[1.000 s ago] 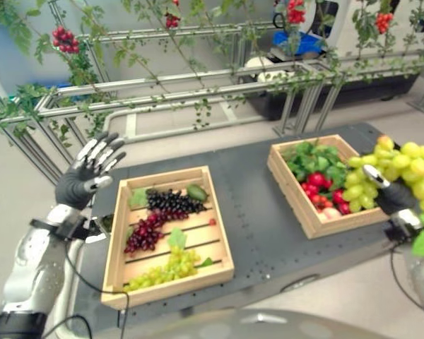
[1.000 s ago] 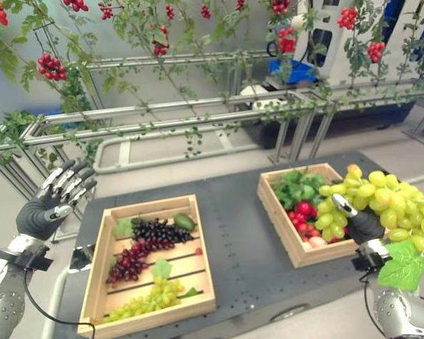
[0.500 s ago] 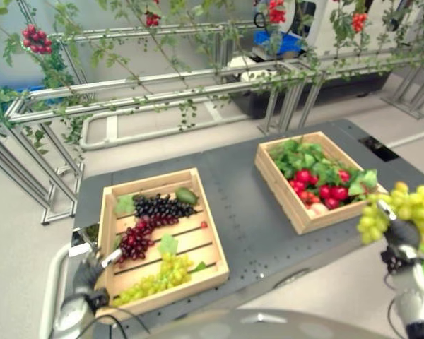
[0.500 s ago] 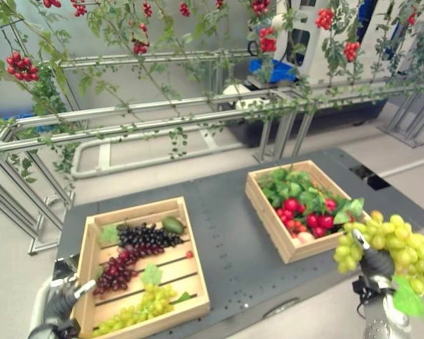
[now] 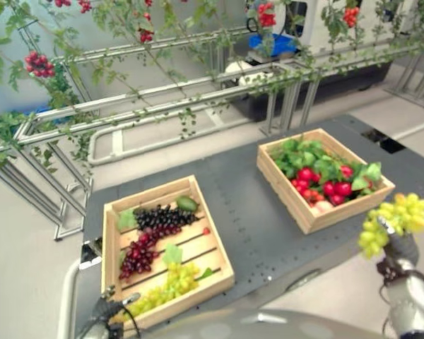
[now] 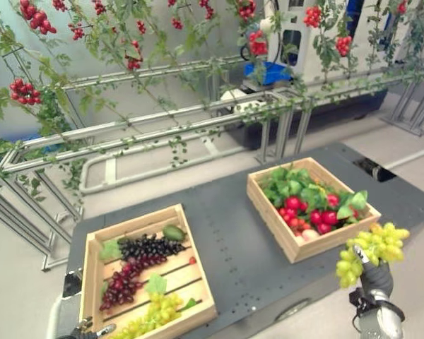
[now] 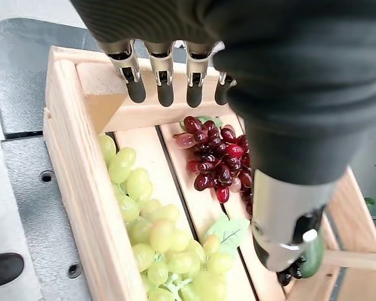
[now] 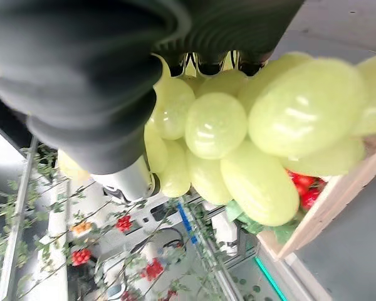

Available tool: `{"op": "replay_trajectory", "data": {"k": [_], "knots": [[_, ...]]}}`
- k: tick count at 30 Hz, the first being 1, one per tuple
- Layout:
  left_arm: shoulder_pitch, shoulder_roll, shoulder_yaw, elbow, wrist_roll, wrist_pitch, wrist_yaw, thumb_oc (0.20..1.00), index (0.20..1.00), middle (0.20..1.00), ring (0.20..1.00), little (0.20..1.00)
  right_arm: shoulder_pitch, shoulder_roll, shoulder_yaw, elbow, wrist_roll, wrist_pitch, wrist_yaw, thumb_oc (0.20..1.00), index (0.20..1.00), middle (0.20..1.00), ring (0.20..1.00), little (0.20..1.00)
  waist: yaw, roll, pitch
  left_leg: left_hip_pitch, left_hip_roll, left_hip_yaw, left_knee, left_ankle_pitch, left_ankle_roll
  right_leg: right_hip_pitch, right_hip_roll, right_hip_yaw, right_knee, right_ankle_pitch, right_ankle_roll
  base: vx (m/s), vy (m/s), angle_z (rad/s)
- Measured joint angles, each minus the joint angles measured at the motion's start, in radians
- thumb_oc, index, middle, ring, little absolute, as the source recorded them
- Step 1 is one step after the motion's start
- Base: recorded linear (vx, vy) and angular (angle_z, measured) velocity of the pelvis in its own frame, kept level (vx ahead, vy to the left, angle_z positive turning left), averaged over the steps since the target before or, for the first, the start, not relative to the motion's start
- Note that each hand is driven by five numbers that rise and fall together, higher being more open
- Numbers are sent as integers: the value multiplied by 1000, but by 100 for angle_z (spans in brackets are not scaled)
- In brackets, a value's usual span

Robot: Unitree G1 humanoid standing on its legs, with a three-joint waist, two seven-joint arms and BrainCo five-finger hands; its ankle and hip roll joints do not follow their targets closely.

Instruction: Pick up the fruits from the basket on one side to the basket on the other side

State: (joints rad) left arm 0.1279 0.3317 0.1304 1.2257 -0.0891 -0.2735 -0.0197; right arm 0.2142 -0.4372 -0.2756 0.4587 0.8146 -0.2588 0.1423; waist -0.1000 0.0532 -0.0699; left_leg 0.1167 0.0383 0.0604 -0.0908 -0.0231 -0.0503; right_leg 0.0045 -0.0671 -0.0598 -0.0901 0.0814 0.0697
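Dark grey tabletop (image 5: 254, 226) carries two wooden crates; our right hand (image 5: 403, 248) clutches a pale green grape bunch (image 5: 392, 220) beside the right crate (image 5: 325, 180). Our left hand (image 7: 175, 75) hovers, fingers straight, over the left crate (image 5: 166, 247).

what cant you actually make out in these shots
- Right hand: in its wrist view the green grape bunch covers the fingers beyond their bases.
- Left hand: cut off by the bottom edge in the eye views.
- Right crate: leaves hide much of the red fruit; the kinds are too small to tell.
- Left crate: the wrist-view thumb hides part of the dark grapes.
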Motion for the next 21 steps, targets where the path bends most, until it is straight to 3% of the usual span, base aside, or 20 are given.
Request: {"op": "replay_trajectory", "data": {"k": [4,9,14,16,21], "knots": [[8,-1,0,4,-2,24,-13,1000,1000,1000,1000,1000,9,-24,17,-161,-9,7,6,200,200,200,200,200,-1,11,5,11,-8,45,3,-5,3,-16,3,43,4,9,3,-41,32,-31],[21,4,0,12,-2,26,-20,1000,1000,1000,1000,1000,-7,-112,118,-339,-12,13,94,200,200,200,200,200,-2,13,7,13,-10,92,3,-9,6,-56,7,100,29,17,6,-39,25,-35],[31,22,0,16,-2,40,-28,1000,1000,1000,1000,1000,-42,-171,269,-490,-13,70,209,200,200,200,200,200,-16,6,11,17,-14,146,3,-15,10,-94,11,124,54,19,8,-22,30,-32],[37,25,0,20,-2,52,-31,1000,1000,1000,1000,1000,-92,-199,389,-563,-9,108,235,200,200,200,200,200,-18,4,17,16,-22,173,3,-16,10,-127,20,171,73,28,12,-30,42,-62],[-25,2,-51,51,0,91,-68,1000,1000,1000,1000,1000,-134,-205,571,-680,-9,166,337,200,200,200,200,200,-30,-53,63,29,-29,215,3,-13,19,-132,10,181,77,42,17,-36,60,-34]]}}
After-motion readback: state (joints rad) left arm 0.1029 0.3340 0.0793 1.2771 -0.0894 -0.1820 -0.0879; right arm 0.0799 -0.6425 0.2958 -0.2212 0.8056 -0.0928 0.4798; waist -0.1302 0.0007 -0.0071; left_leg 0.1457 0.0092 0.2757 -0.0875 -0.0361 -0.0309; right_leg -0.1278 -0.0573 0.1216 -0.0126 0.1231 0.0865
